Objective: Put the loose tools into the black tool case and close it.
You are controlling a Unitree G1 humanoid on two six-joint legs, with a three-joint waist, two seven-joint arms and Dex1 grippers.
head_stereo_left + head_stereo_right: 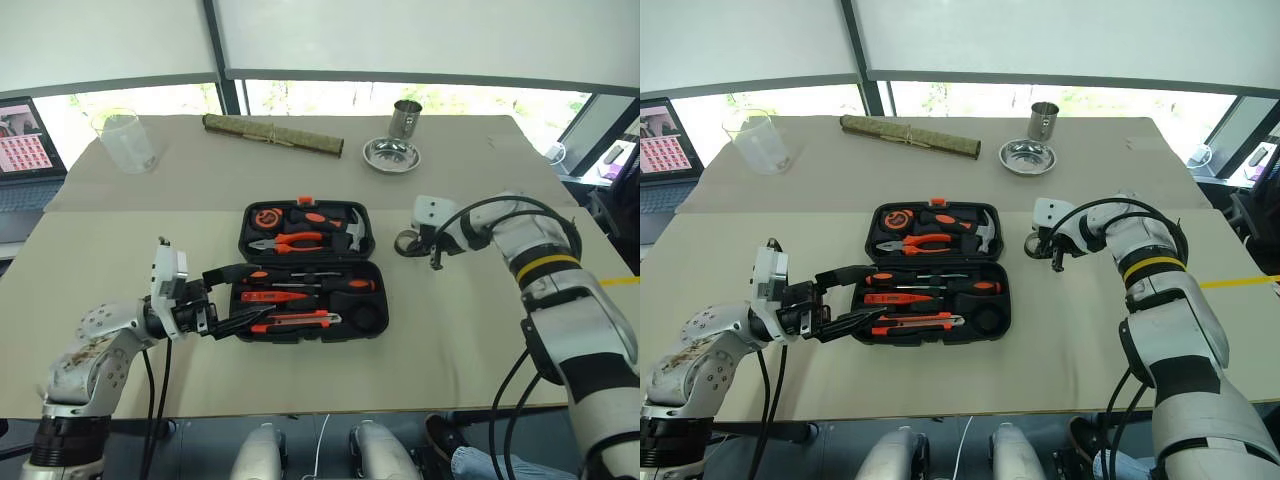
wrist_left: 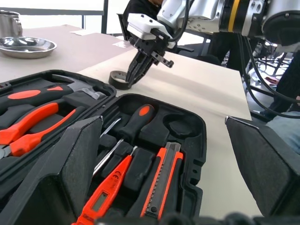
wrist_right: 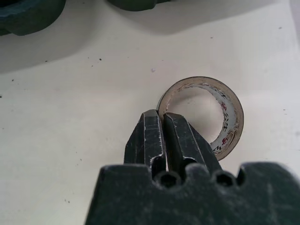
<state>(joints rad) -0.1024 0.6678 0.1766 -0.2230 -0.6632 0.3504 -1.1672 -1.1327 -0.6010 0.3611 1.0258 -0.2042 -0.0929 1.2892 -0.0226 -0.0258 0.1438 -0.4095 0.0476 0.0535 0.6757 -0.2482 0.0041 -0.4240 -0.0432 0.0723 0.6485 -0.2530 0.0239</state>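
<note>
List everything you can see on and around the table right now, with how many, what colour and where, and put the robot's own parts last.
Black plastic hinged tool case: one, open, table centre.
Orange-black handled screwdrivers: two, lower half of case.
Slim orange screwdriver: one, lower half of case.
Orange-black utility knife: one, front slot of case.
Orange-handled pliers: one, lid half.
Steel-headed hammer: one, lid half.
Small dark tape roll: one, on table beside case.
Rolled bamboo mat: one, green-brown, far side.
Steel dish: one, far side.
Steel cup: one, behind dish.
Clear beaker: one, far corner.
Laptop: one, beside table.
Left gripper: jaws open, at case edge.
Right gripper: jaws shut on tape roll's wall.
</note>
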